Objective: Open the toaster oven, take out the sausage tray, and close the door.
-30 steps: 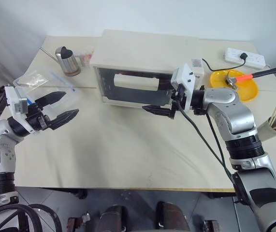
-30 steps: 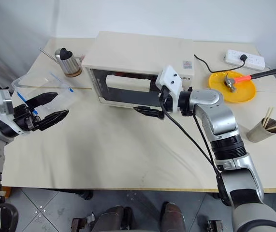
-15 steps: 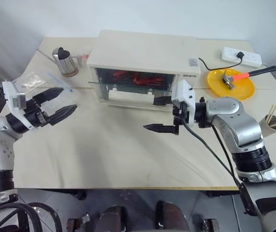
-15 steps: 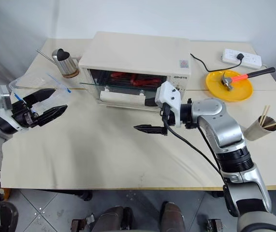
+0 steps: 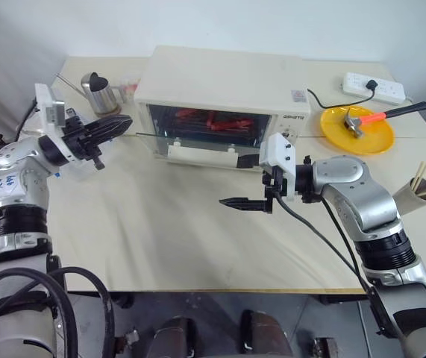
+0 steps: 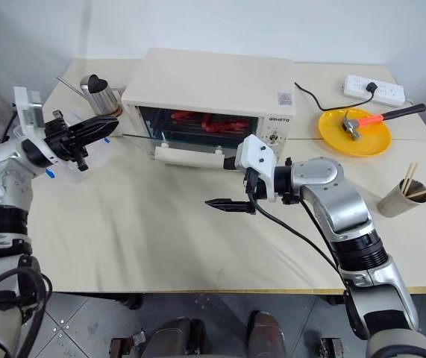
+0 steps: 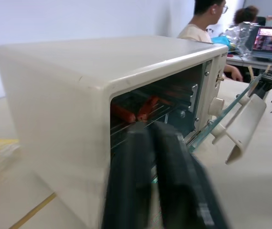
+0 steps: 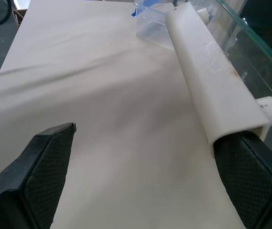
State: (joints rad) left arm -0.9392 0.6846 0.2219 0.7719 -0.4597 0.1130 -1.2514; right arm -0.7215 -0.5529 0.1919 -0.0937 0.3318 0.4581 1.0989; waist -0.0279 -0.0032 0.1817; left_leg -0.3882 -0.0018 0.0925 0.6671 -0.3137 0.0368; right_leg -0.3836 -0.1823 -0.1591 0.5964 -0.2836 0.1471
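The cream-white toaster oven [image 5: 220, 82] stands at the back middle of the table. Its glass door [image 5: 198, 138] hangs open, lowered partway to a slant, with the bar handle [image 5: 198, 154] on its front edge. Reddish sausages [image 7: 138, 109] lie on the rack inside; the sausage tray under them is hard to make out. My left gripper [image 5: 123, 121] is shut on nothing, pointing at the oven's left side near the door's corner. My right gripper [image 6: 227, 183] stands open in front of the door. One of its fingers [image 8: 250, 176] sits just under the handle's [image 8: 212, 86] end; the other [image 8: 45, 167] is over bare table.
A metal kettle [image 5: 102, 89] and a clear plastic bag [image 5: 71, 145] lie at the back left. A yellow plate [image 5: 362, 128] with a hammer, a power strip [image 5: 380, 87] and a paper cup [image 5: 421, 195] with sticks stand on the right. People sit at a desk behind [image 7: 207, 19].
The door has swung down from nearly upright to a slant. My right gripper drew back from the oven, still open. My left gripper shut and moved up towards the oven's left side.
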